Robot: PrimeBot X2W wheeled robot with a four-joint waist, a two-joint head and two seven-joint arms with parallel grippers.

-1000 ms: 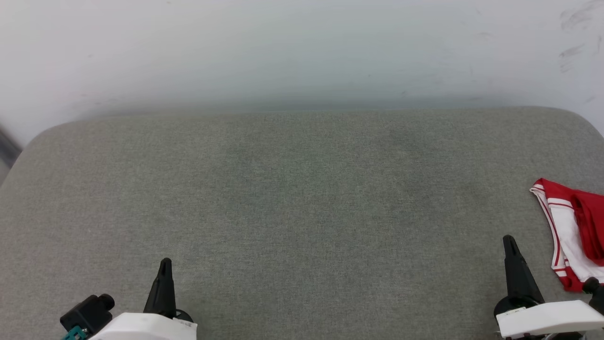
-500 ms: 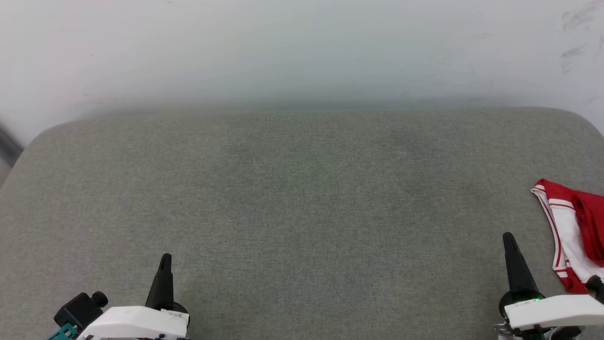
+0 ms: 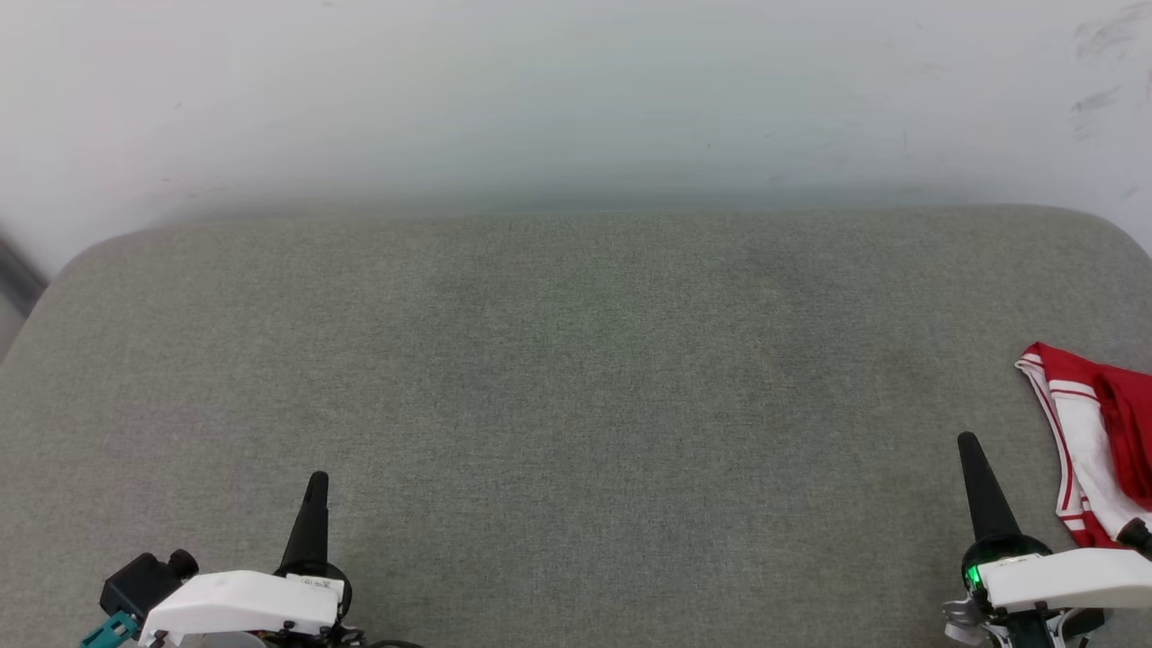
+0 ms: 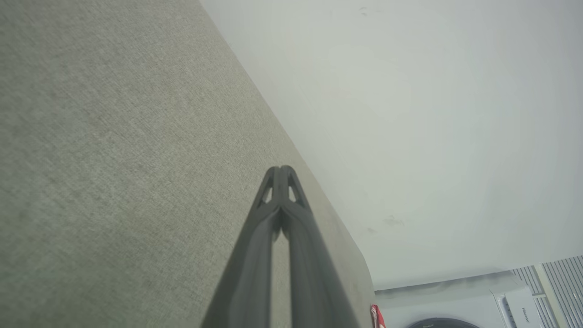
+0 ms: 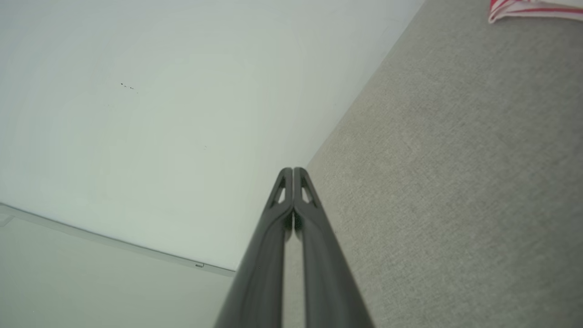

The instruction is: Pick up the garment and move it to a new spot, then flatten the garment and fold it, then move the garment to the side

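Garment (image 3: 1093, 432): red basketball shirt, white sleeve with red-striped trim. It lies on the grey upholstered surface (image 3: 576, 378) at the far right, near the right gripper (image 3: 967, 441), and the head view's border cuts it off. I see a sleeve and a ridge of red body. I cannot tell whether it is folded or merely bunched.

Left gripper (image 3: 315, 479): low at my near left, fingers pressed together with nothing between them, well apart from the shirt.

Right gripper: near right, fingers pressed together, empty. Its wrist view catches the striped hem in the top corner.

Stage, as I judge it: a shirt off to the side with both grippers empty fits one waiting to be fetched. It fits equally one already folded and set aside. I commit to neither.

Risks, as I judge them:
- Most of the shirt lies outside my head view. A reach there goes half blind and could take the sleeve alone, so the rest drags or unfurls.
- Fingers arriving pressed together would plough the cloth toward the surface's right edge, which looks close. The shirt could slide off there.
- The white wrist housing (image 3: 1071, 576) sits close to the hem, so a sideways swing could snag the trim.
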